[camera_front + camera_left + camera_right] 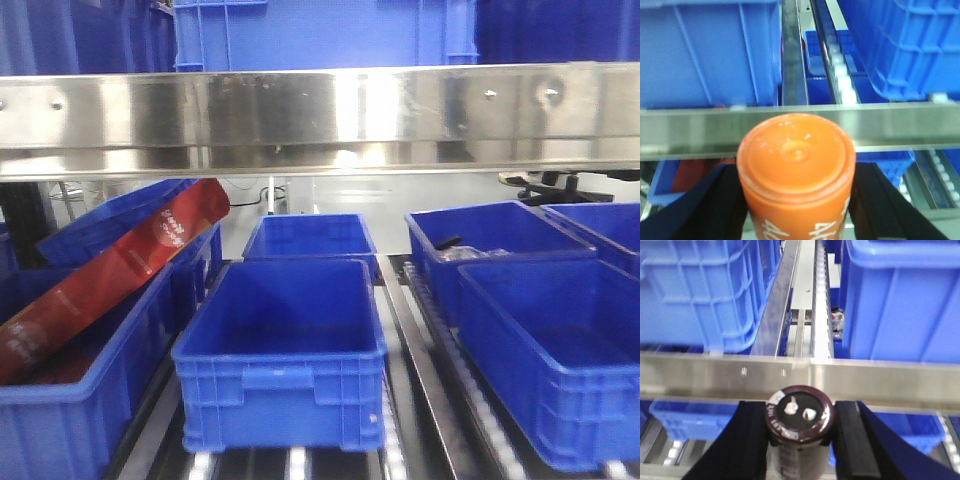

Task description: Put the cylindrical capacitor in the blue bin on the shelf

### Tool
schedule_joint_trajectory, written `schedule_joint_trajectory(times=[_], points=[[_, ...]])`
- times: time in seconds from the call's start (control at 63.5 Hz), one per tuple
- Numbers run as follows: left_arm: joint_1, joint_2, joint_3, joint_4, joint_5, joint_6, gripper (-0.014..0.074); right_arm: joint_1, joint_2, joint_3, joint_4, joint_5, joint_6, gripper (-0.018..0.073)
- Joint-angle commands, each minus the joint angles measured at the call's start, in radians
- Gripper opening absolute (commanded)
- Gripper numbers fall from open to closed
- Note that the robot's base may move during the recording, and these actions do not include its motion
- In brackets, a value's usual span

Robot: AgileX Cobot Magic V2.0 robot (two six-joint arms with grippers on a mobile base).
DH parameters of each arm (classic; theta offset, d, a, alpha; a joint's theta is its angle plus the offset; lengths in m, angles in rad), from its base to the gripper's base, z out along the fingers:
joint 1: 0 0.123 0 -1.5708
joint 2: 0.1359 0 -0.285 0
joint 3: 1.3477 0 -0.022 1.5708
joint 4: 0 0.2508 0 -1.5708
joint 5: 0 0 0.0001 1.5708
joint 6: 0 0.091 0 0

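Note:
In the right wrist view my right gripper (800, 415) is shut on the cylindrical capacitor (799, 412), a dark cylinder with two silvery terminals on its end and white print on its rim. It faces the shelf's steel front rail (840, 377), with blue bins (900, 300) behind on the roller tracks. In the left wrist view my left gripper (796, 185) is shut on an orange cylinder (796, 165) with white print, also in front of a shelf rail (690, 127). The front view shows the shelf rail (320, 115) and an empty blue bin (285, 345) below it; neither gripper shows there.
Several blue bins stand on the roller tier: one at left (80, 370) holds a long red package (110, 275), others at right (555, 350) and behind (310, 240). A large blue bin (320, 30) sits on the tier above. Roller tracks (820, 295) run between bins.

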Motion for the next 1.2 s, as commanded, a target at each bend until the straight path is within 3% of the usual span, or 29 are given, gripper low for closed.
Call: schedule_joint_trajectory(times=[0.0, 0.63, 0.977, 1.181], points=[[-0.005, -0.007, -0.009, -0.003, -0.013, 0.0, -0.0111, 0.0, -0.005, -0.008, -0.009, -0.028, 0.0, -0.0162], [-0.005, -0.007, -0.009, -0.003, -0.021, 0.0, -0.0111, 0.0, -0.005, -0.008, -0.009, -0.028, 0.0, -0.0162], [-0.005, 0.001, -0.008, -0.003, -0.147, 0.0, -0.0111, 0.0, -0.005, -0.008, -0.009, -0.03, 0.0, -0.0162], [-0.005, 0.001, -0.008, -0.003, -0.157, 0.0, -0.0111, 0.0, -0.005, -0.008, -0.009, -0.03, 0.0, -0.0162]])
